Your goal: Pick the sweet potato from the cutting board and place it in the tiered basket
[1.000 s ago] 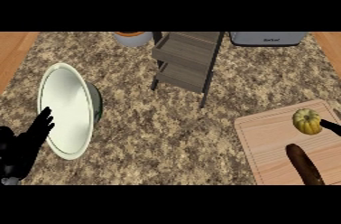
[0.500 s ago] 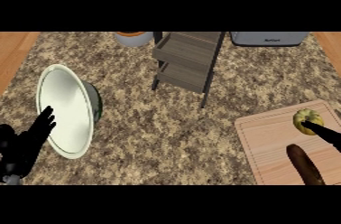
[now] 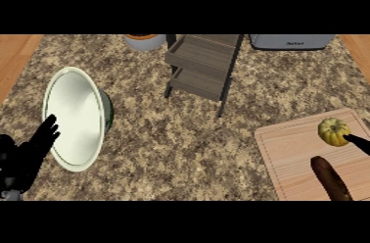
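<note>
The sweet potato [image 3: 331, 179], dark brown and long, lies on the wooden cutting board [image 3: 289, 154] at the lower right, running down to the picture's lower edge. The dark grey tiered basket [image 3: 202, 65] stands at the top centre, well apart from the board. Only a black tip of my right hand [image 3: 358, 142] shows at the right edge, touching or just beside a yellow squash [image 3: 333, 132], above the sweet potato. My left hand [image 3: 25, 156] rests open at the lower left, fingers up.
A large white bowl [image 3: 72, 117] with a green outer side lies tipped up at the left beside my left hand. A grey cup with an orange inside [image 3: 145, 41] and a grey toaster [image 3: 290, 41] stand along the back. Wooden edges flank the granite counter.
The tip of my right hand has drawn back a little from the squash. The left hand and all objects but the white bowl, which has rocked slightly to the right, have stayed put.
</note>
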